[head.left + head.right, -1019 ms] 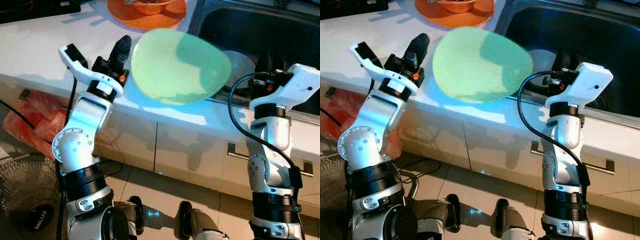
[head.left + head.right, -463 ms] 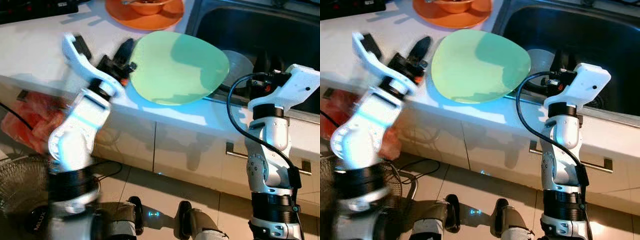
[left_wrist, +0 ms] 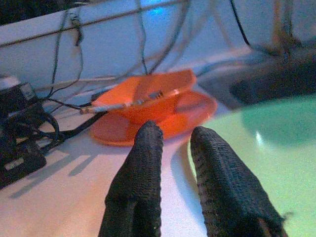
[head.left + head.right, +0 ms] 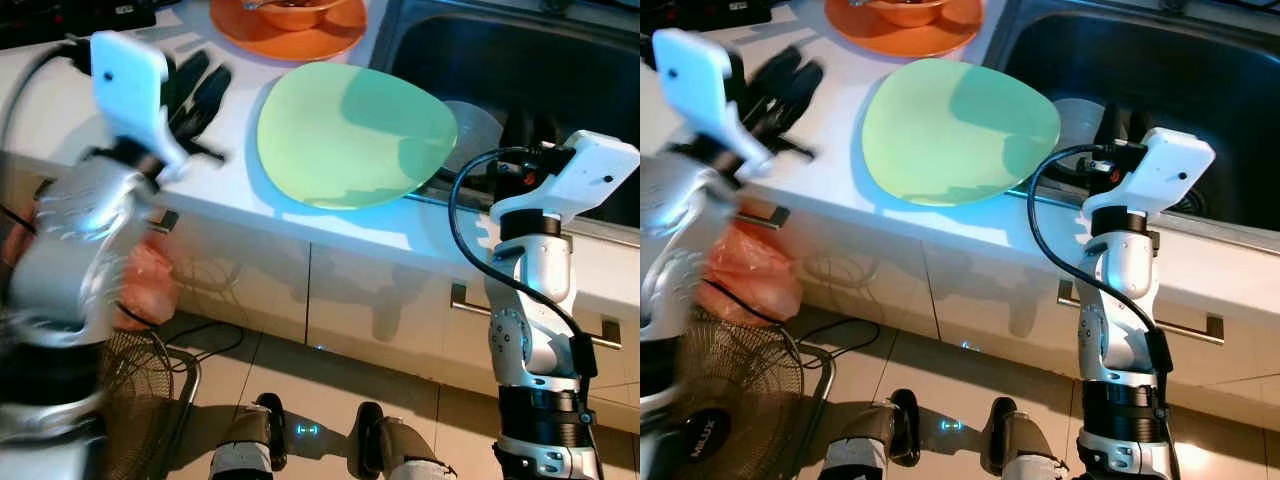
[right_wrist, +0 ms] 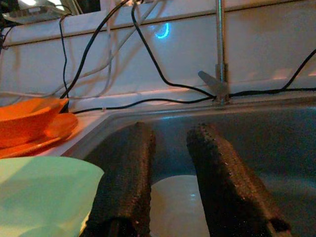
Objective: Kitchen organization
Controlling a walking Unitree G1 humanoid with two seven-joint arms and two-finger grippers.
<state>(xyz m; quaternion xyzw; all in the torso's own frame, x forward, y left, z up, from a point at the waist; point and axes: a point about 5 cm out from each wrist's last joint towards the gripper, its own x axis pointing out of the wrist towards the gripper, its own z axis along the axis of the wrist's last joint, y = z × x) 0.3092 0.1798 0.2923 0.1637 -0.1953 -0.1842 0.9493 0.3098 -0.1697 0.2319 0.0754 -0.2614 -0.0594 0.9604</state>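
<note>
Green plate point(image 4: 350, 135) is lying flat on the white counter point(image 4: 60, 110), with its right edge reaching over the rim of the dark sink point(image 4: 1200, 90), and it is held by nothing. The left gripper point(image 3: 170, 143) is raised over the counter beside the plate; its two fingers are parted by a narrow gap and are empty. The right gripper point(image 5: 170, 148) is held over the sink edge, slightly parted too, with nothing between the fingers. If the plate is the thing to be moved, it is best approached at the overhanging edge, where a finger can be passed under the rim; a flat plate cannot easily be pinched from above. An orange plate point(image 3: 197, 106) with an orange bowl point(image 3: 148, 96) on it stands behind, so a stack may be intended. The left arm is badly blurred in the head views. A pale round dish point(image 5: 177, 207) in the sink is half hidden by the right gripper fingers.
</note>
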